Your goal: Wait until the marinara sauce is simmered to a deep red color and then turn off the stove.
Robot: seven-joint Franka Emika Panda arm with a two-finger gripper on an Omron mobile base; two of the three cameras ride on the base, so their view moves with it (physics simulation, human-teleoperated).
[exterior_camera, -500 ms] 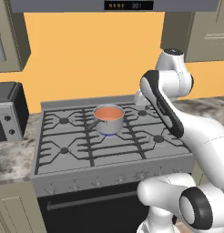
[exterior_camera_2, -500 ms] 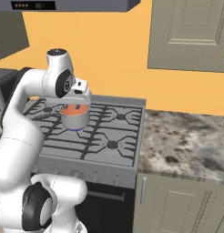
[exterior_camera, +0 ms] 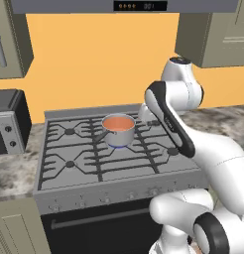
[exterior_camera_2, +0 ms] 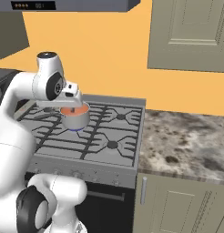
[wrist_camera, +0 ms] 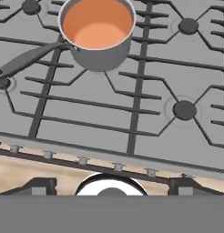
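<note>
The marinara sauce [exterior_camera: 118, 122] is a smooth, pale orange-red surface in a small steel saucepan [wrist_camera: 99, 52]. The pan stands on the back centre burner of the grey stove [exterior_camera: 119, 171], with its handle [wrist_camera: 29, 58] pointing front-left. A blue flame [exterior_camera: 119, 146] shows under the pan. My gripper [wrist_camera: 111, 185] hangs above the stove's front half, open and holding nothing, its tips wide apart. In the right base view the gripper [exterior_camera_2: 72, 107] hovers just in front of the sauce [exterior_camera_2: 70, 112]. Small knobs [wrist_camera: 82, 160] run along the stove's front edge.
A black-and-silver box appliance [exterior_camera: 7, 124] stands on the counter left of the stove. Speckled stone counter [exterior_camera_2: 186, 141] stretches to the right. A range hood [exterior_camera: 139, 6] and wall cabinets [exterior_camera_2: 191, 34] hang above. My own forearm [exterior_camera: 168, 121] crosses the stove's right burners.
</note>
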